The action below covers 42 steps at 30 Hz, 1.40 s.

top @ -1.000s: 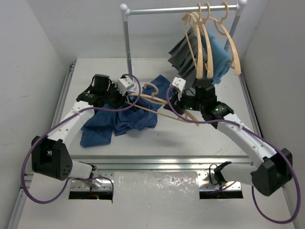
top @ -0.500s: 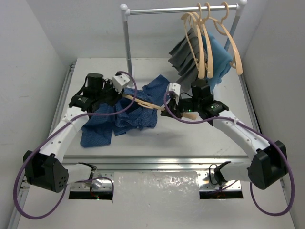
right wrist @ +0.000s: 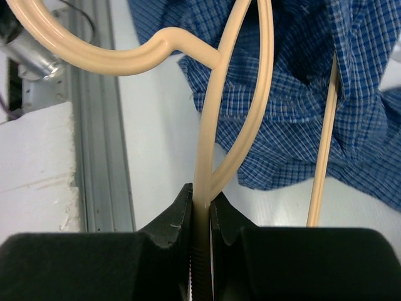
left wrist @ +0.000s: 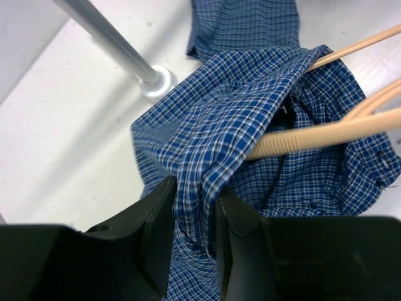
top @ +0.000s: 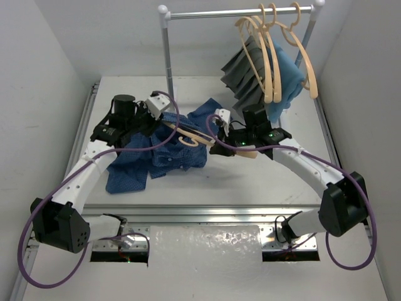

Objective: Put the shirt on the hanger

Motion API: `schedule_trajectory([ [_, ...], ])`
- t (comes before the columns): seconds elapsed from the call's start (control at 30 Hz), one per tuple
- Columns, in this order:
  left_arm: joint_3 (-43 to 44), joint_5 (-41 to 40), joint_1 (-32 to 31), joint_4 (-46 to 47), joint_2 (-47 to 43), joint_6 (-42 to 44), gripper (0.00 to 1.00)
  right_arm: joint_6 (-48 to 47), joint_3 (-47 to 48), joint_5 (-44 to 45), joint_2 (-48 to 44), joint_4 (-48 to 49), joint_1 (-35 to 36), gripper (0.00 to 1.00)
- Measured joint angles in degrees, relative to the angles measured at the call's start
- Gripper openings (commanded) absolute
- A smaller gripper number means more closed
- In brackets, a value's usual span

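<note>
Shirt point(top: 164, 157): blue checked, heaped on the table point(top: 282, 182) just in front of the rack post point(top: 168, 59), one fold between the part-open jaws of the left gripper point(left wrist: 194, 197). Hanger point(right wrist: 210, 125): pale wood, front-right of the post, one arm tucked under the shirt's cloth, the other end clamped in the right gripper point(right wrist: 200, 204).

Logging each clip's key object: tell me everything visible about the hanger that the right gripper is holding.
The hanger is pale tan, smooth, seemingly wood, with two curved arms, a thin lower bar and a hook. The right gripper clamps one arm between its jaws. The hanger is off the rail, lying roughly level over the table, its far arm pushed into the checked blue shirt, whose cloth drapes over it.
</note>
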Motion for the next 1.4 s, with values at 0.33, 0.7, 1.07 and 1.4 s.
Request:
schedule_trajectory([
  [0.33, 1.2, -2.4, 0.0, 3.8, 1.9, -2.4, 0.29, 3.0, 0.0, 2.7, -0.2, -1.9, -3.7, 0.00],
  [0.7, 4.3, 4.2, -0.4, 4.5, 5.3, -1.5, 0.31, 1.5, 1.7, -0.2, -1.1, -7.3, 0.5, 0.00],
  [1.07, 1.9, 0.1, -0.7, 2.2, 7.9, 1.2, 0.60, 2.6, 1.7, 0.2, 1.4, -6.7, 0.5, 0.00],
  [1.4, 1.2, -6.1, -0.7, 7.7, 15.4, 0.4, 0.18, 3.0, 1.6, -0.3, 1.7, -6.3, 0.5, 0.00],
])
